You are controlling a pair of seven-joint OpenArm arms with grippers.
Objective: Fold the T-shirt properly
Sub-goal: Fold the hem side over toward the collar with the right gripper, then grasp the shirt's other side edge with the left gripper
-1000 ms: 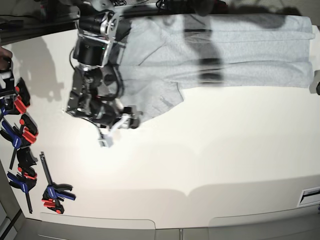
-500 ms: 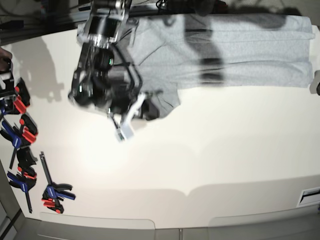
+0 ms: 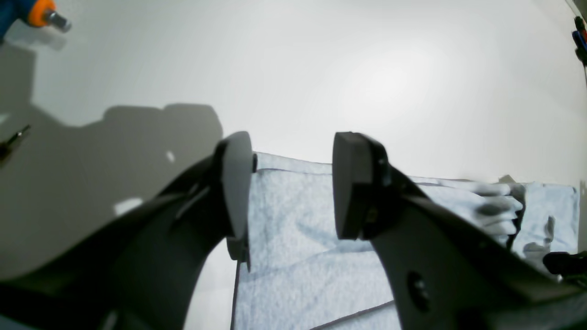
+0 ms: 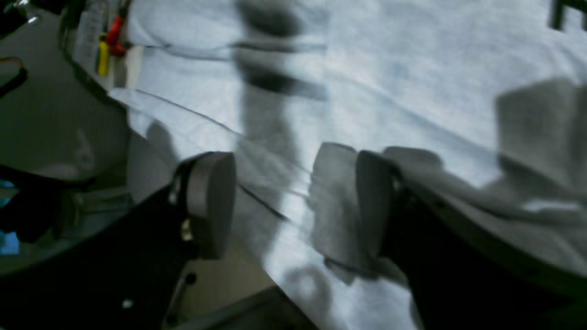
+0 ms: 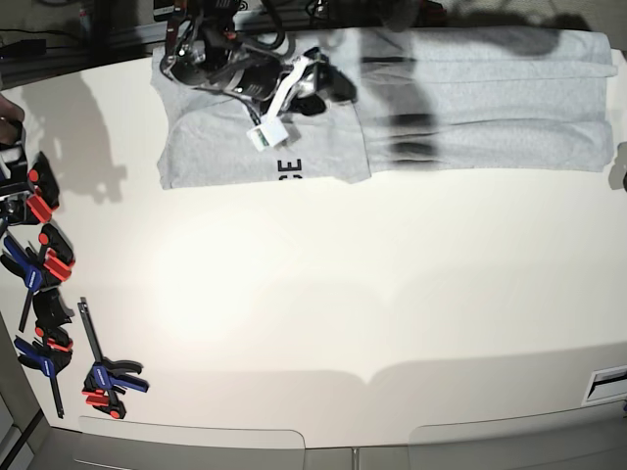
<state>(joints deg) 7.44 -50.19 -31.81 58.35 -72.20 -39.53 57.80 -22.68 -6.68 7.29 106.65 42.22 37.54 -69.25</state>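
The light grey T-shirt (image 5: 480, 98) lies along the table's far edge. Its left part (image 5: 225, 157) lies folded over, and black lettering (image 5: 290, 168) shows at its lower edge. My right gripper (image 5: 326, 91) is over the shirt near the top, left of centre. In the right wrist view it (image 4: 291, 204) is open, with blurred grey cloth (image 4: 412, 68) below the jaws. My left gripper (image 3: 291, 185) is part open, high above the shirt's end edge (image 3: 293, 162), with cloth (image 3: 293, 256) beneath it. The left arm is almost out of the base view.
Several blue, red and black clamps (image 5: 39, 264) lie along the table's left edge, one more near the front (image 5: 110, 377). An orange-tipped tool (image 3: 41, 11) shows at the corner of the left wrist view. The white table (image 5: 392, 294) stretches in front of the shirt.
The right arm swung from the shirt's lower left corner up to the far edge. The hanging flap now lies folded over, with lettering showing.
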